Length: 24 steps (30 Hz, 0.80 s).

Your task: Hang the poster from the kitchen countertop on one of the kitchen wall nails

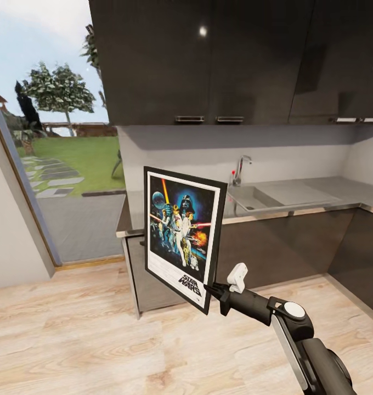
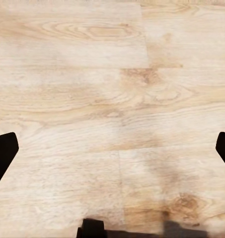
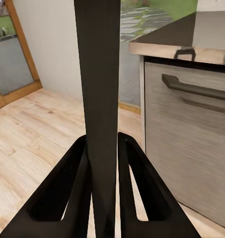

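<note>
Upright, the poster (image 1: 182, 233) sits clamped in right hand (image 1: 209, 287)

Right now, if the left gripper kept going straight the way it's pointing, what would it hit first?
The wooden floor, most likely. The left gripper is open, its wrist view faces plain floorboards with nothing between the fingertips, though how far off the boards lie is unclear.

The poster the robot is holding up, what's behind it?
Behind the poster, gripped at its lower corner by the right gripper, stands the end of the kitchen countertop and its cabinet front. The part directly behind is covered.
</note>
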{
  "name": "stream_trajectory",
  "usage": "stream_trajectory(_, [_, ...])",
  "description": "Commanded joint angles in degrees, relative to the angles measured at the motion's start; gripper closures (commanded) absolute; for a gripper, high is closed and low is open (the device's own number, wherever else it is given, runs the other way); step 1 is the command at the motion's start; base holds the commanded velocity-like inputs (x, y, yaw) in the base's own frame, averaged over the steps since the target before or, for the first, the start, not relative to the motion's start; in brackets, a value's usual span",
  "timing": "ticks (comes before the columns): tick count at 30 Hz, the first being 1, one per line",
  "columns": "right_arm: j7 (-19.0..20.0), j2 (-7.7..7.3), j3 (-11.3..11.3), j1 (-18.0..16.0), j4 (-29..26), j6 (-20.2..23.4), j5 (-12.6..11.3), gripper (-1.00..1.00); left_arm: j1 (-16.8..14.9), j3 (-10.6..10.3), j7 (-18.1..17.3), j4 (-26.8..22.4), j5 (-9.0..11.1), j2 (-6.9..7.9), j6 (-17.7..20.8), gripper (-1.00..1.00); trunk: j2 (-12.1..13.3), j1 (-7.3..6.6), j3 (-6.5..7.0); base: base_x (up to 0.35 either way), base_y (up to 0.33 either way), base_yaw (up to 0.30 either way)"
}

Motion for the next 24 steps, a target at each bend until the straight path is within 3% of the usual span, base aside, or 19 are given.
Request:
stream_trajectory(1, [0.05, -0.03, 0.04, -0.04, -0.05, 0.48, -0.27, 1.0, 0.0, 0.22, -0.4, -0.05, 0.01, -0.03, -0.03, -1.0, 0.38, -0.22, 0.13, 0.0, 0.0, 0.0])
stream_trajectory(24, [-0.3, -0.02, -0.31, -0.04, 0.92, 0.31, -0.26, 1.0, 0.0, 0.21, -0.4, -0.05, 0.01, -0.03, -0.03, -1.0, 9.6, -5.27, 4.26, 0.0, 0.0, 0.0])
